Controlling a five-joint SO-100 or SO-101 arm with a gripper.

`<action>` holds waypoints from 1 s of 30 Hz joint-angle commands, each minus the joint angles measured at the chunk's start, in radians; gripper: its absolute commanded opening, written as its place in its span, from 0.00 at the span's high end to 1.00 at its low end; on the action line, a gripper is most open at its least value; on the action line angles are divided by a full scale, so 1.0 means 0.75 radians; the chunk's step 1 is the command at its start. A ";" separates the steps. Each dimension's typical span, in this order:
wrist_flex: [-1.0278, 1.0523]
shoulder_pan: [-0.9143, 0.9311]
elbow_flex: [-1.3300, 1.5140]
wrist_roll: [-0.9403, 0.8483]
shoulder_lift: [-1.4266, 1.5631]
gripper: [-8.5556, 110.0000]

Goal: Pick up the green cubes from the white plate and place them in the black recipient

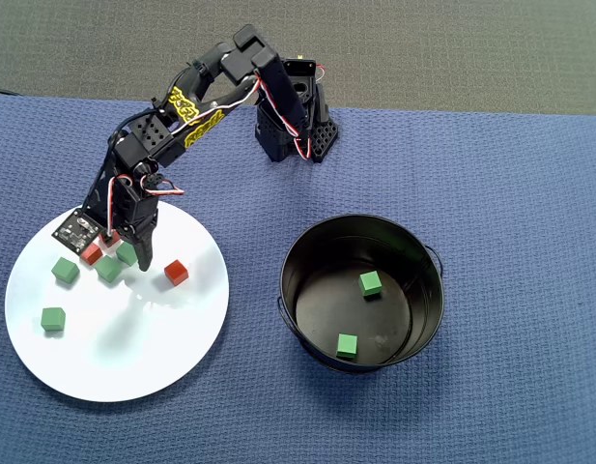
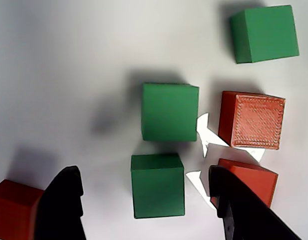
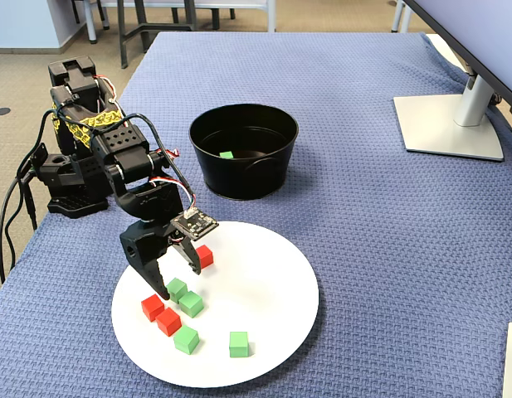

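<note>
The white plate (image 1: 133,358) (image 3: 256,282) holds several green cubes and three red ones. My gripper (image 1: 128,253) (image 3: 177,278) (image 2: 144,175) hangs low over the plate's cluster, open. In the wrist view a green cube (image 2: 158,185) lies between the black fingers (image 2: 64,205) without touching either. A second green cube (image 2: 169,112) sits just beyond it and a third (image 2: 264,33) lies at top right. One more lies apart on the plate (image 1: 52,318) (image 1: 66,270). The black recipient (image 1: 428,290) (image 3: 243,178) stands right of the plate with two green cubes (image 1: 371,283) (image 1: 347,345) inside.
Red cubes crowd the fingers: one (image 2: 11,210) outside the left finger, two (image 2: 251,120) (image 2: 246,180) by the right finger. Another view shows a lone red cube (image 1: 176,273) right of the gripper. The arm's base (image 1: 298,130) stands behind. A monitor stand (image 3: 451,124) sits far right.
</note>
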 commanded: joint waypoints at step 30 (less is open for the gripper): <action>-0.123 -0.027 0.076 0.022 -0.004 0.91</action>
